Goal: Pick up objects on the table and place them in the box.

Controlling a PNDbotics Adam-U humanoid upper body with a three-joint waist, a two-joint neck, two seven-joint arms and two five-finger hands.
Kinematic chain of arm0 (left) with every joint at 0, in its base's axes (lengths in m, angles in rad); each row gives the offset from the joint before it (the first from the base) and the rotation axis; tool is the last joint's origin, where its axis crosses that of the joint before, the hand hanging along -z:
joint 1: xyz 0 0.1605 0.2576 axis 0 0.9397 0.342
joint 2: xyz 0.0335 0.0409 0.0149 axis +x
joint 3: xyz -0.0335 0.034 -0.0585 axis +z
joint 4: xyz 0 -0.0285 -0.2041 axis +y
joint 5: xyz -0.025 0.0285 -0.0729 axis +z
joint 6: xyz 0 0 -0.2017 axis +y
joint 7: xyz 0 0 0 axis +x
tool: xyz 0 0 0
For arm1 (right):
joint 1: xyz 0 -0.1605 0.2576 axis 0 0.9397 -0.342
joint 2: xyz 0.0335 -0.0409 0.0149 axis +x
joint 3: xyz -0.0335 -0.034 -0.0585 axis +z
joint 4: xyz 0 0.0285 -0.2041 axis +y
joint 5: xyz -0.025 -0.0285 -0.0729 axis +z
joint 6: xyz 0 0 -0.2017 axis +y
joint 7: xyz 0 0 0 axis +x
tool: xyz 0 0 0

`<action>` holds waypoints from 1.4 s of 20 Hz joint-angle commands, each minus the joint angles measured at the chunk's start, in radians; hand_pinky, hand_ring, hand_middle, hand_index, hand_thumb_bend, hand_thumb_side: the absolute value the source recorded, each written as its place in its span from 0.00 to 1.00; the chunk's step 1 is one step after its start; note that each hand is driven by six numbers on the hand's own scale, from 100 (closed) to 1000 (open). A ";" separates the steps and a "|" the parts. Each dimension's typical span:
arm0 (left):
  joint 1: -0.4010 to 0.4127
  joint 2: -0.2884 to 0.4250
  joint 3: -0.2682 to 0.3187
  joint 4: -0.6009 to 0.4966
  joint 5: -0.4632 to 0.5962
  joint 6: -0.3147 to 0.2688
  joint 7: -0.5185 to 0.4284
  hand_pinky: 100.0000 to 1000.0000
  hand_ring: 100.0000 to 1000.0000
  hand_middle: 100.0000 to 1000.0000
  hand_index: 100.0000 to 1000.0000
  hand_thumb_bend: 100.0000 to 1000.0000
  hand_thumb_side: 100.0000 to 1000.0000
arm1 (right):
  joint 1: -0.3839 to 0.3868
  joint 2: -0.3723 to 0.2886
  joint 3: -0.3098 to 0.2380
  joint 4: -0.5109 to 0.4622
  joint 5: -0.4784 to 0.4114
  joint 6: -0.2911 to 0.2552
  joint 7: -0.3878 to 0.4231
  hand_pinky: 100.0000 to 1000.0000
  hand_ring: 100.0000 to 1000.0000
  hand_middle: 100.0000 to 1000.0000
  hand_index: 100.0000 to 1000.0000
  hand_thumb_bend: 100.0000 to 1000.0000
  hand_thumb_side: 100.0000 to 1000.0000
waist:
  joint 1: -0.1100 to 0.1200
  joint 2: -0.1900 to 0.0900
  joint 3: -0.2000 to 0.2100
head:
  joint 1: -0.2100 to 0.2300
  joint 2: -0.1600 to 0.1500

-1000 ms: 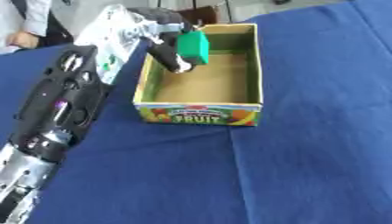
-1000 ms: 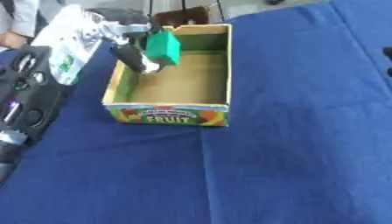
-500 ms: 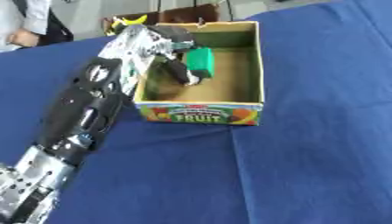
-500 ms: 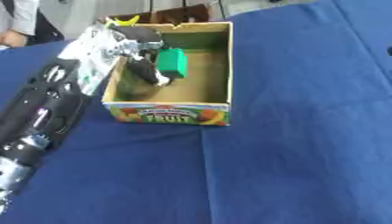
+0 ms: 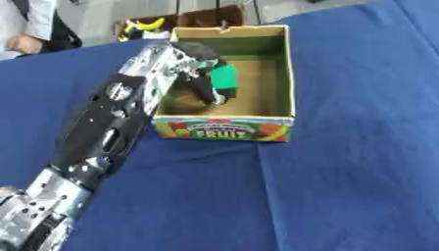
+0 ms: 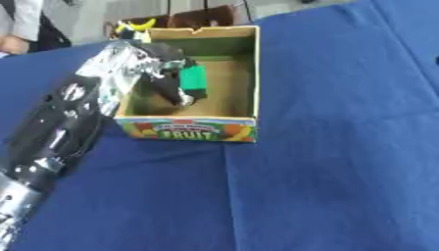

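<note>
Left eye view: the left hand is reaching down inside the cardboard box, its dark fingers curling round a green block and holding it low over the brown floor near the box's middle; the box is sitting on the blue tablecloth with its printed FRUIT label facing the camera. Right eye view: the same hand is showing clamped on the green block inside the box, the silver-and-black forearm is crossing the box's left rim, and the right hand is appearing in neither view.
</note>
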 commanded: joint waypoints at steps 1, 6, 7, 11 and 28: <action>-0.017 0.019 0.005 -0.026 -0.023 -0.007 -0.014 0.58 0.76 0.87 1.00 0.31 0.58 | -0.010 -0.016 -0.005 -0.021 -0.002 -0.001 -0.001 0.85 0.88 0.75 0.90 0.00 1.00 | -0.006 -0.020 0.004 | -0.002 0.005; -0.017 0.026 0.010 -0.058 -0.109 0.011 -0.015 0.65 0.81 0.92 1.00 0.58 0.62 | -0.007 -0.015 -0.005 -0.020 -0.003 -0.001 -0.001 0.85 0.88 0.74 0.90 0.00 1.00 | -0.007 -0.022 0.011 | -0.003 0.006; -0.017 0.026 0.014 -0.066 -0.117 0.015 -0.011 0.66 0.82 0.94 1.00 0.66 0.61 | -0.006 -0.015 -0.005 -0.020 -0.003 -0.001 0.000 0.85 0.88 0.74 0.90 0.00 1.00 | -0.008 -0.023 0.013 | -0.004 0.006; -0.019 0.037 0.026 -0.123 -0.132 0.027 0.037 0.65 0.82 0.93 1.00 0.64 0.65 | -0.005 -0.015 -0.005 -0.019 -0.003 -0.002 0.000 0.85 0.88 0.74 0.90 0.00 1.00 | -0.011 -0.026 0.021 | -0.007 0.010; 0.300 0.208 0.185 -0.893 0.187 0.294 0.564 0.51 0.77 0.79 0.96 0.46 0.77 | 0.018 -0.006 -0.035 -0.024 0.003 0.000 -0.026 0.85 0.88 0.74 0.90 0.00 1.00 | -0.048 -0.036 0.120 | -0.049 0.056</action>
